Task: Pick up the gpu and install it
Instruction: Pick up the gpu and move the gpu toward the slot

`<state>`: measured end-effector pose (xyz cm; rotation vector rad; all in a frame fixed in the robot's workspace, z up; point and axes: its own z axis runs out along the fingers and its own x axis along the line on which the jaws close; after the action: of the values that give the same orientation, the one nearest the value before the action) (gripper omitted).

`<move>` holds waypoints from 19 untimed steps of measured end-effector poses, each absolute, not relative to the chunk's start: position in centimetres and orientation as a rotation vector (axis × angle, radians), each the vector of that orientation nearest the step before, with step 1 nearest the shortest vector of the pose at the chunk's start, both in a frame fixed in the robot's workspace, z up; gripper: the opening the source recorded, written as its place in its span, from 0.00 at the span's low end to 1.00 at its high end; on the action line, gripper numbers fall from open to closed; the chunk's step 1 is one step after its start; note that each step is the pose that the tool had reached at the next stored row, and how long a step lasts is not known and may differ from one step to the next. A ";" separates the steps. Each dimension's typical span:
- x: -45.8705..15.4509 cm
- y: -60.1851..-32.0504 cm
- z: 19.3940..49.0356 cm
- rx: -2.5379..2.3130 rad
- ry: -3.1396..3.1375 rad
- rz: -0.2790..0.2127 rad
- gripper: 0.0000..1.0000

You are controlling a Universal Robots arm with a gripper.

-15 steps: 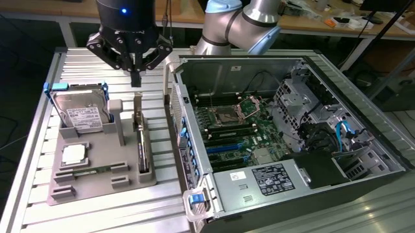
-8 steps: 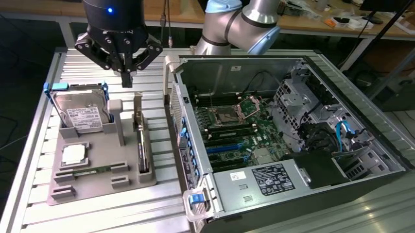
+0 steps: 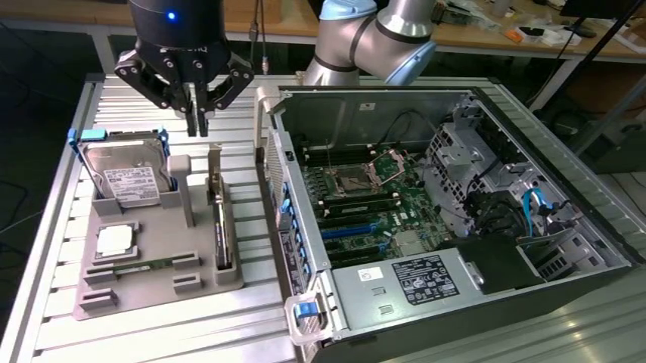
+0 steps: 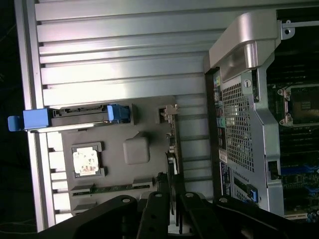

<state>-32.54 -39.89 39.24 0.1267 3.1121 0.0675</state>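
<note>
Narrowly parted, empty jaws hover above the thin green-and-black gpu card (image 3: 220,227), standing edgewise below, long axis in line with their gap.

The exterior view looks down steeply from high, at some distance, over the whole slatted table (image 3: 253,325), with the grey parts tray (image 3: 151,280) on the exterior view's left, the open computer case (image 3: 383,113) on its right and workbenches beyond; the wrist view looks straight down from just above the gripper (image 4: 169,204), much nearer, its black linkage at the picture's edge; both views share the table (image 4: 119,59), the tray (image 4: 124,172) with its hard drive (image 3: 126,178) (image 4: 79,113), the case's perforated rear panel (image 4: 239,119) and the CPU socket (image 3: 361,181) (image 4: 299,104).
</note>
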 end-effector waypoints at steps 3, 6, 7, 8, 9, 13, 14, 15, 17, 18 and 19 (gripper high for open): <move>-32.5 -39.9 39.2 0.127 3.112 0.067 0.25; -32.5 -39.9 39.2 0.127 3.112 0.068 0.31; -32.5 -39.9 39.2 0.127 3.112 0.068 0.31; -32.5 -39.9 39.2 0.127 3.112 0.068 0.31; -32.5 -39.9 39.2 0.127 3.112 0.068 0.31; -32.5 -39.9 39.2 0.114 3.113 0.068 0.39; -32.5 -39.9 39.2 0.103 3.113 0.068 0.39; -32.5 -39.9 39.1 0.092 3.114 0.068 0.39; -32.5 -39.9 38.9 0.071 3.115 0.068 0.39; -32.5 -39.9 38.7 0.061 3.116 0.068 0.39; -32.5 -40.0 38.6 0.051 3.117 0.068 0.39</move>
<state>-32.52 -39.95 38.56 0.0514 3.1171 0.0683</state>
